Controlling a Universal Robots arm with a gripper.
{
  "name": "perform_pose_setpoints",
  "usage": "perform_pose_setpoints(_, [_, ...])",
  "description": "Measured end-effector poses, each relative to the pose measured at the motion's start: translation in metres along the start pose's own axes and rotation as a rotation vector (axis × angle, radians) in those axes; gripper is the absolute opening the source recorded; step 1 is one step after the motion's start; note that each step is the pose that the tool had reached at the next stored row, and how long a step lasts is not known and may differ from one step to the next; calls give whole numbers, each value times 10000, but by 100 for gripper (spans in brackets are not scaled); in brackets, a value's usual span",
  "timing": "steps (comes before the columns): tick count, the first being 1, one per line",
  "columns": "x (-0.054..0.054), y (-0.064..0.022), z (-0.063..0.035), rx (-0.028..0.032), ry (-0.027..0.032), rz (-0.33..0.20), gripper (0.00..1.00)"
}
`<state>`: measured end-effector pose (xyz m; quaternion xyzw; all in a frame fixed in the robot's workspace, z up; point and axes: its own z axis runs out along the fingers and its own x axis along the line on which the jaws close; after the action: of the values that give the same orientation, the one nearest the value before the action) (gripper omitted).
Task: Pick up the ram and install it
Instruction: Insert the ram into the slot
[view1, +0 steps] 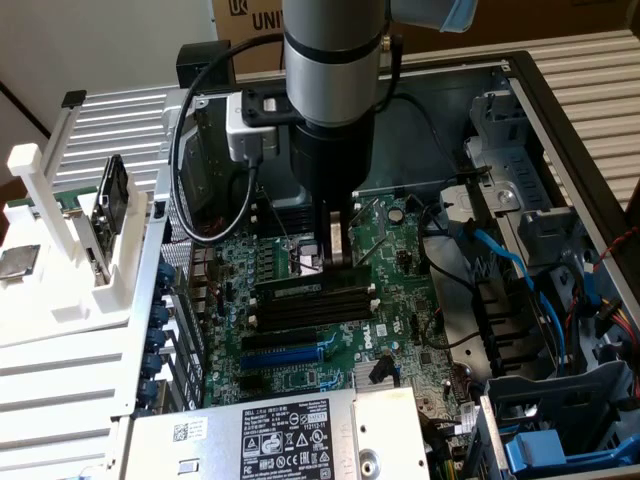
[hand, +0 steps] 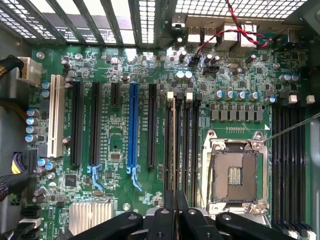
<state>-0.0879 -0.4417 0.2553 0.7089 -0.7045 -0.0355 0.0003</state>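
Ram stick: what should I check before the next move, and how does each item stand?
1. Gripper shut on the thin green ram circuit-board stick: ok.
2. Ram parallel to the long black plastic memory slots: ok.
3. Ram fully seated in a slot: cannot tell.
4. White slot latches open: cannot tell.
5. Looping black cable clear of the slots: ok.
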Motion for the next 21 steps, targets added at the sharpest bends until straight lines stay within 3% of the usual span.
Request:
perform_pose_setpoints(8, [2, -5, 82, -2, 4, -28, 12])
perform_pose_setpoints(21, [3, 3, 107, 9, -8, 179, 12])
